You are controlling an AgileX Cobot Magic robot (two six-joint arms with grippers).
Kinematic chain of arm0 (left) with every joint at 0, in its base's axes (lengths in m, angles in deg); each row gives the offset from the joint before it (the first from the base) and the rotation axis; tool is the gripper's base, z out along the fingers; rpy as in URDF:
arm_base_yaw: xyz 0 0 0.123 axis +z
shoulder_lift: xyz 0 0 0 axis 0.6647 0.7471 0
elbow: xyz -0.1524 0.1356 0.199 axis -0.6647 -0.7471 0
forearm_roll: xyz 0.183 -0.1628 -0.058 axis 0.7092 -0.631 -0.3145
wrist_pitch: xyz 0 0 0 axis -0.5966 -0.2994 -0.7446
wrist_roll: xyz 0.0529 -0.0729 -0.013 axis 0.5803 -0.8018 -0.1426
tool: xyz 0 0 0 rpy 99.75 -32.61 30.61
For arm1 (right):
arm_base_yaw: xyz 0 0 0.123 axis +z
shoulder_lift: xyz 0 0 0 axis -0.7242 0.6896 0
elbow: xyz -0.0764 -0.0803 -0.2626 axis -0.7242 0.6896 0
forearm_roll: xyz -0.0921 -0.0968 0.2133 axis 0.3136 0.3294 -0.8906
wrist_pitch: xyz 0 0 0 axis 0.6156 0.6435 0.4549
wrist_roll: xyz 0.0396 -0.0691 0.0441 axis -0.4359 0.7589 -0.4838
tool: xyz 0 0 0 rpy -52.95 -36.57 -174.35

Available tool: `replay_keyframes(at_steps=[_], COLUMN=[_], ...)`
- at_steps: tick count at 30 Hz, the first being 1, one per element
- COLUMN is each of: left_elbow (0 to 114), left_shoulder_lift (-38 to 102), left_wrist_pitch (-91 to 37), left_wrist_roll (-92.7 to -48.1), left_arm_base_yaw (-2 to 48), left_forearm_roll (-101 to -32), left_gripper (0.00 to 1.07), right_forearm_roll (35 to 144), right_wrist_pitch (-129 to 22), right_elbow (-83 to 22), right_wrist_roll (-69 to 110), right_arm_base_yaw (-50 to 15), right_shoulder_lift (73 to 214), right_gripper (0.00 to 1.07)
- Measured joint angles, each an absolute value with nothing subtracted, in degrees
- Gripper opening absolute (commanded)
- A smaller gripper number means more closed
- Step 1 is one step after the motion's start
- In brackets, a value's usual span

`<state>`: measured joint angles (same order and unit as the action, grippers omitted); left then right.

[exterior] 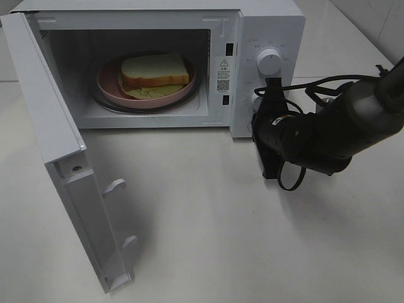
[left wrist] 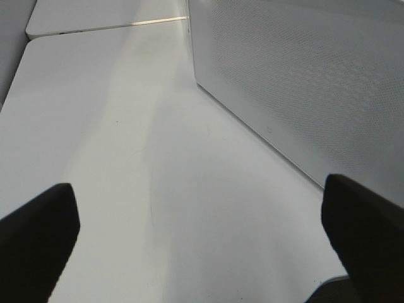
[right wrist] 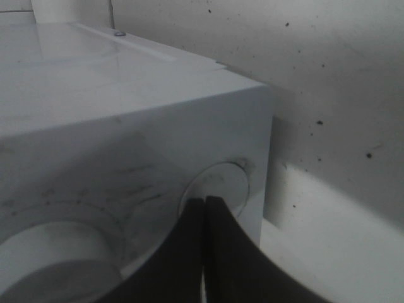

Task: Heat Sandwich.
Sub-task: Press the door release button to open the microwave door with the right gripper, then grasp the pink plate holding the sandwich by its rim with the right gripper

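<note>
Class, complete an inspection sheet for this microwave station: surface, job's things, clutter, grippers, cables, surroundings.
Surface: white tabletop, smooth.
Job's things: sandwich on pink plate inside microwave; door open.
Clutter: nothing seen.
Grippers: left gripper open, fingers wide apart above the tabletop; right gripper shut, tips at a round control on the microwave's panel.
Cables: black cables looped along the right arm.
Surroundings: more white tabletop behind.
</note>
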<state>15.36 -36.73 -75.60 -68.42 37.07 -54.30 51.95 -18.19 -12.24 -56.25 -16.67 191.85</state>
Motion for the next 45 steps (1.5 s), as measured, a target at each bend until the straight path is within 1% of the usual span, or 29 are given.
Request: replay_keyframes(at_steps=[4,6,13,20,22,24,26,30,36,38,41,44,45], left_elbow=[15.4,15.4,15.4,15.4,15.4,15.4,15.4,15.4,15.4,15.4,15.4,15.4,15.4], left_shoulder_lift=[-36.7,-36.7,-36.7,-36.7,-36.7,-36.7,-36.7,-36.7,-36.7,-36.7,-36.7,-36.7,-36.7], left_wrist_pitch=[-75.6,-75.6,-75.6,-75.6,-75.6,-75.6,-75.6,-75.6,-75.6,-75.6,-75.6,-75.6,-75.6], left_wrist_roll=[-68.4,-68.4,-68.4,-68.4,-68.4,-68.4,-68.4,-68.4,-68.4,-68.4,-68.4,-68.4,-68.4], left_arm_base_yaw=[37.1,37.1,37.1,37.1,37.1,37.1,37.1,37.1,37.1,37.1,37.1,37.1,37.1], left_forearm_roll=[-54.3,-54.3,-54.3,-54.3,-54.3,-54.3,-54.3,-54.3,-54.3,-54.3,-54.3,-54.3,-54.3], left_gripper=[1.01,1.01,1.01,1.01,1.01,1.01,1.01,1.01,1.01,1.01,1.01,1.01,1.01], right_forearm_roll=[53.8,54.2,54.2,54.2,54.5,55.7,56.2,60.8,66.5,70.2,72.5,75.8,75.8], right_wrist_pitch=[-21.6,-25.6,-32.3,-46.7,-48.3,-52.8,-54.1,-61.4,-68.6,-73.5,-76.9,-85.2,-85.2], right_elbow=[-10.7,-9.1,-6.2,-5.5,-5.5,-5.5,-5.5,-5.5,-5.5,-5.6,-6.3,-9.0,-9.0], right_wrist_roll=[-56.1,-54.2,-47.9,-32.4,-29.9,-23.0,-21.4,-14.5,-10.8,-9.0,-6.9,-0.4,-0.4], right_arm_base_yaw=[-16.7,-16.7,-16.7,-16.7,-16.7,-16.7,-16.7,-16.7,-16.7,-16.7,-16.7,-16.7,-16.7], right_shoulder_lift=[189.8,187.8,182.3,175.3,174.5,172.3,171.7,167.4,163.9,162.3,161.5,160.8,160.8], right_gripper=[0.02,0.02,0.03,0.06,0.07,0.08,0.08,0.1,0.11,0.12,0.13,0.14,0.14])
